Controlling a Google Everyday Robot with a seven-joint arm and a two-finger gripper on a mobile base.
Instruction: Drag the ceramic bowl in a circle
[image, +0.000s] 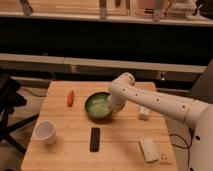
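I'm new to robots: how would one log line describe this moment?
tool: at ceramic bowl rim | bowl: upright on table | white cup: apart from bowl

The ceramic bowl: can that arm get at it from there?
Probably yes. The gripper is down at the ceramic bowl, on its arm-side rim, with nothing between; the black remote and white cup lie apart.

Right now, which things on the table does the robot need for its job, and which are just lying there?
For the job:
the ceramic bowl
the robot's hand, at the bowl's edge on the arm's side

Just lying about:
the white cup
the small orange thing
the black bar
the white block by the arm
the white block near the front edge
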